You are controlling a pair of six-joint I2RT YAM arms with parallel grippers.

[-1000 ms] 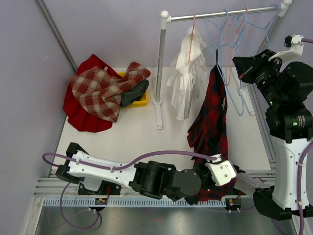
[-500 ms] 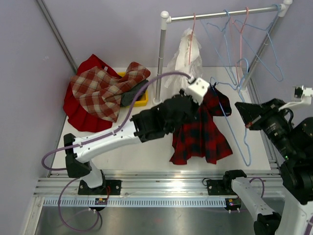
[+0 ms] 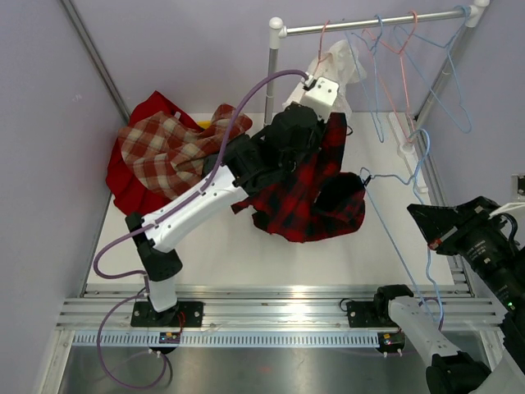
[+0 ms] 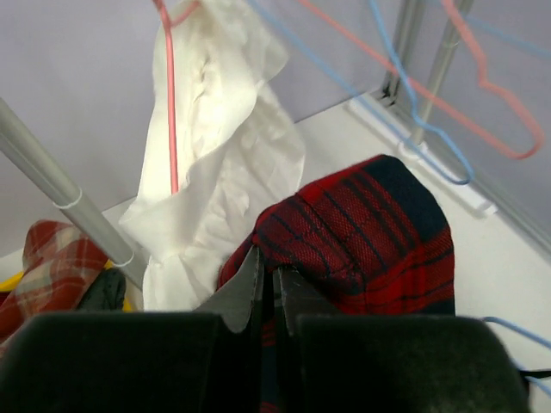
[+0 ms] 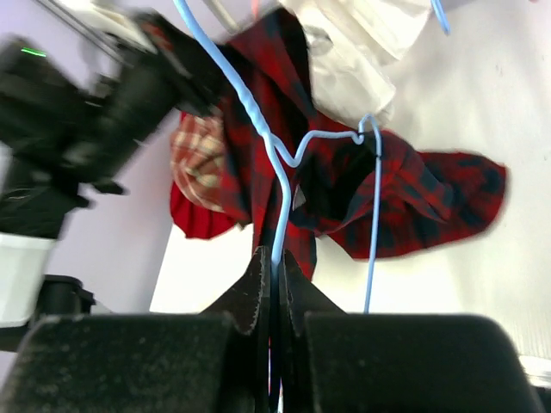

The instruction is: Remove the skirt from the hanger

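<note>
The red plaid skirt [image 3: 316, 197] hung bunched above the middle of the table [image 3: 246, 254], a fold pinched tight in the left gripper [image 4: 267, 268]. That arm reached high and forward toward the rack [image 3: 361, 23]. The right gripper [image 5: 274, 262], high over the right side, clamped the blue hanger [image 5: 246, 101], whose far end met the skirt's edge.

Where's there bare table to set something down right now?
Bare table lies along the near edge, between the plaid skirt and the front rail. It is crowded back left by the clothes pile, and on the right the blue hanger crosses.
</note>
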